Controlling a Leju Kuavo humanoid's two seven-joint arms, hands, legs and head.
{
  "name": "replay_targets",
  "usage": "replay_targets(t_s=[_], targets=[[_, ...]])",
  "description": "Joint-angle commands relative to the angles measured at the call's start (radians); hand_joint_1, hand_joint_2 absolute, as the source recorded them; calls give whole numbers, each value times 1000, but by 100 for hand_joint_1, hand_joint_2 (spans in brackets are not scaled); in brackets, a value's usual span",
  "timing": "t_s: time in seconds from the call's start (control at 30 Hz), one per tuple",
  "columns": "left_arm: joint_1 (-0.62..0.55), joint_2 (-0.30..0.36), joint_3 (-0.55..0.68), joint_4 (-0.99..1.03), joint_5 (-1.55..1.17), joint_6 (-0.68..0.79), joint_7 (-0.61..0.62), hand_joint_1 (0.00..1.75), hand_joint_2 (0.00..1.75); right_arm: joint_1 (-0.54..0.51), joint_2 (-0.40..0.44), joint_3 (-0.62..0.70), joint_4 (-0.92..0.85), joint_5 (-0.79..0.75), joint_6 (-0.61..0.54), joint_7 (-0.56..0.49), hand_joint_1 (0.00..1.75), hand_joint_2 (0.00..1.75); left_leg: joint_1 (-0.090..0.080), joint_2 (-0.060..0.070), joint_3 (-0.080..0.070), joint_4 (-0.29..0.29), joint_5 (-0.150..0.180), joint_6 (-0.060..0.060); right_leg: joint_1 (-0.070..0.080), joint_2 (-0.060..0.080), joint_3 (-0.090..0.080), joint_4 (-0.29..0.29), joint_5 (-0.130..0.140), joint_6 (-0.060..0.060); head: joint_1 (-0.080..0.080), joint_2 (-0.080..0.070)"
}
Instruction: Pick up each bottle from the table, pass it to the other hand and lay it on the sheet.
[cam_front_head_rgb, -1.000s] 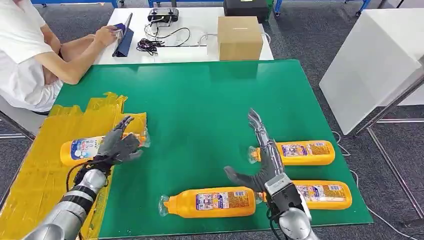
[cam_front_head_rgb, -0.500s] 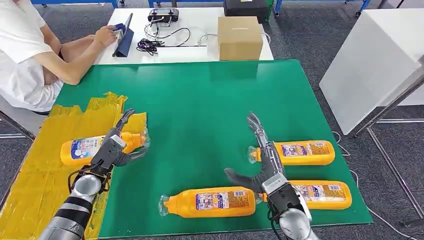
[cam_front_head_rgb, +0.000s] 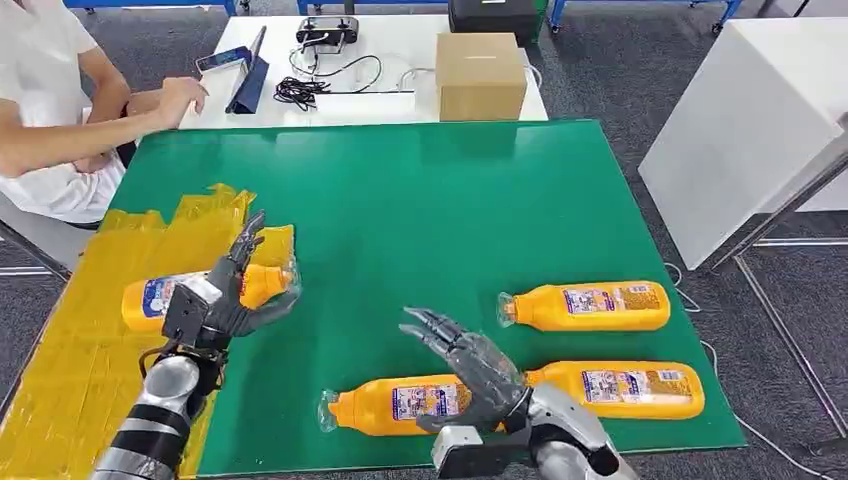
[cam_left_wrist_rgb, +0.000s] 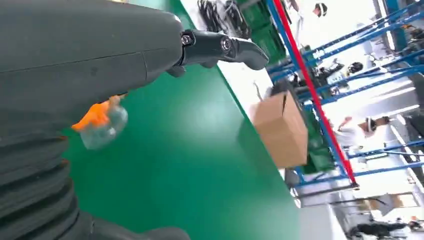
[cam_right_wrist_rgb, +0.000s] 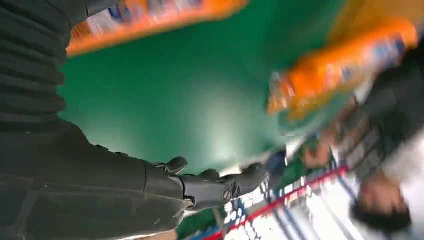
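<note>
The right hand (cam_front_head_rgb: 470, 365) hovers with spread, empty fingers over the nearest orange plastic bottle with a blue label (cam_front_head_rgb: 420, 403), palm turned sideways. One such bottle (cam_front_head_rgb: 205, 295) already lies on the crinkled yellow sheet (cam_front_head_rgb: 70, 350), so I'd say one is done and three remain on the green table (cam_front_head_rgb: 400, 200), the other two (cam_front_head_rgb: 590, 305) (cam_front_head_rgb: 630, 388) lying to the right. The left hand (cam_front_head_rgb: 215, 300) hangs open above the delivered bottle, gripping nothing.

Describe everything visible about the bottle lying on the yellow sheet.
The orange plastic bottle lies on its side on the crinkled yellow sheet, at the sheet's edge by the green mat. It has a blue-and-white label and a clear cap pointing toward the mat. The left hand hovers over its neck, fingers spread; contact is unclear.
</note>
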Motion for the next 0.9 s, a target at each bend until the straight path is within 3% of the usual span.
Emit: replay_targets(t_s=[0.03,0.4,0.67,0.9], targets=[[-4,-32,3,39,6,7,-6,0,175,-61,-94,132,127,1,2,3,0,175,1,2,6,-1,-2,-1,1,1,6,-3,-1,1,0,0],[1,-58,-7,90,47,1,-11,0,175,-3,-116,154,98,-38,15,-7,0,175,0,0,5,-2,-1,0,0,-1,6,-3,-1,0,0,0],[10,-63,-22,93,46,19,-7,0,175,18,-129,126,101,-15,-8,61,0,175,0,0,4,-1,-1,0,0,-1,4,-3,-1,0,0,0],[53,-61,-9,61,49,24,-4,0,175,21,-114,107,138,109,-74,205,0,175,0,2,3,-1,-1,0,0,1,2,-2,0,0,0,0]])
